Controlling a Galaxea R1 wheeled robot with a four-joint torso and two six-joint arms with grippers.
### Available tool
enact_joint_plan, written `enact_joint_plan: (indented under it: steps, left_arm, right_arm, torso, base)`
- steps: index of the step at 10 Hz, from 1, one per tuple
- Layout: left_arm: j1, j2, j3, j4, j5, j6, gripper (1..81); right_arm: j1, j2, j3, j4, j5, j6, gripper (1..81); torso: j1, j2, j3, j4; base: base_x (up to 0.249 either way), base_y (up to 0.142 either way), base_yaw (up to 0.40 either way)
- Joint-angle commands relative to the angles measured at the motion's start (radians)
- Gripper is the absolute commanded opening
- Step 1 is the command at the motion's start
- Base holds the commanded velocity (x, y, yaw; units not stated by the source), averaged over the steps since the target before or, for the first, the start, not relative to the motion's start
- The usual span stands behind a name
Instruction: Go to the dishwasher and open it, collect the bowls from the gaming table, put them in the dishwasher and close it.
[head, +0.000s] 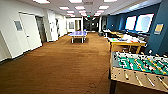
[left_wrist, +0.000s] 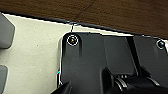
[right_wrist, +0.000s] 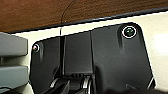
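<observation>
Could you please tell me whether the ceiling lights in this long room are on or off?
On: the ceiling light panels glow bright white in rows down the room, above the brown carpet.

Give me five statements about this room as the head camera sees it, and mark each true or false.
1. A football table stands at the near right. True.
2. The floor is white tile. False: it is brown carpet.
3. A blue ping-pong table stands far down the room. True.
4. The right-hand wall is red. False: it is dark blue.
5. A yellow-topped table stands beyond the football table. True.
</observation>
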Motion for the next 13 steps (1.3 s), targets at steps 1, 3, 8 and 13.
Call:
enact_joint_plan:
  steps: [1,3,8,13]
  left_arm:
    - [-0.048,-0.012,-0.007,-0.003,0.045,0.0,81.1]
    - [-0.048,-0.012,-0.007,-0.003,0.045,0.0,81.1]
    - [-0.048,-0.012,-0.007,-0.005,0.045,0.0,81.1]
    - [-0.047,-0.012,-0.007,-0.005,0.045,0.0,81.1]
  right_arm:
    - [0.065,0.003,0.003,0.0,-0.062,0.0,81.1]
    - [0.064,0.003,0.003,0.0,-0.062,0.0,81.1]
    - [0.062,0.004,0.003,0.0,-0.062,0.0,81.1]
    - [0.062,0.004,0.006,0.0,-0.062,0.0,81.1]
  torso:
    - [0.0,0.0,0.0,0.0]
    - [0.0,0.0,0.0,0.0]
    - [0.0,0.0,0.0,0.0]
    - [-0.001,0.0,0.0,0.0]
  base:
    - [0.146,0.0,0.0]
    - [0.146,0.0,0.0]
    - [0.146,0.0,0.0]
    - [0.138,0.0,0.0]
